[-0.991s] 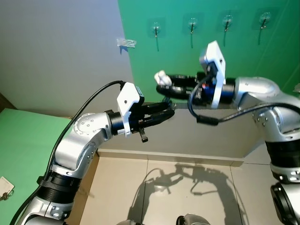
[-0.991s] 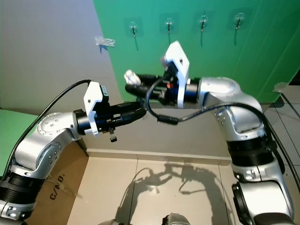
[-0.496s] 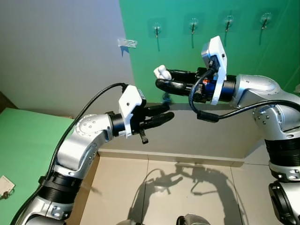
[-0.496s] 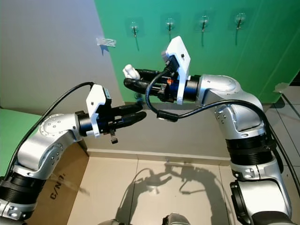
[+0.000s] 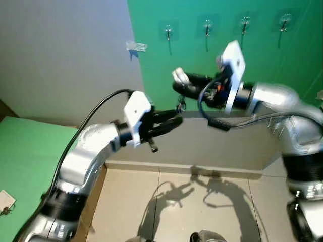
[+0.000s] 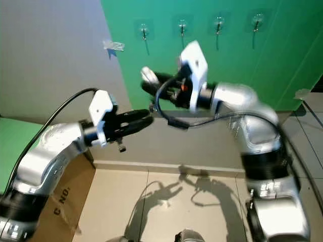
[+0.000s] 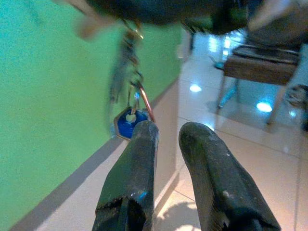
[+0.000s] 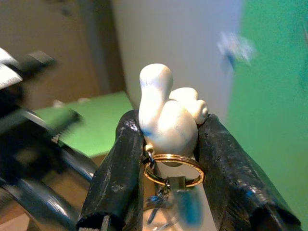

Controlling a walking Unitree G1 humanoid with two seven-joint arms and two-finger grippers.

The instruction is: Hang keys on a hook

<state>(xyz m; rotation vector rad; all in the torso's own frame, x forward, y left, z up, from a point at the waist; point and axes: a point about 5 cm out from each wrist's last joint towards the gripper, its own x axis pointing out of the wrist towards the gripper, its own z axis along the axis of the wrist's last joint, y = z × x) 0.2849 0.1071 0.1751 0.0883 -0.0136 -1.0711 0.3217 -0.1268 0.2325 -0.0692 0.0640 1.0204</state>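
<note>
Right hand (image 8: 166, 144) pinches white charm (image 8: 167, 120); left-wrist view catches blue key (image 7: 129, 123).

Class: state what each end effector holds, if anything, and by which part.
The right end effector pinches the keys by their white charm; ring and keys dangle below. The left end effector holds nothing, its fingers parted beside the hanging keys.

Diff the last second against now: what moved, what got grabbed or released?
The right claw, still shut on the white figurine keychain, shifted slightly sideways with the keys dangling below. The left claw barely moved, its fingertips now beside the hanging keys. Nothing grabbed or released. Hooks still bare.
</note>
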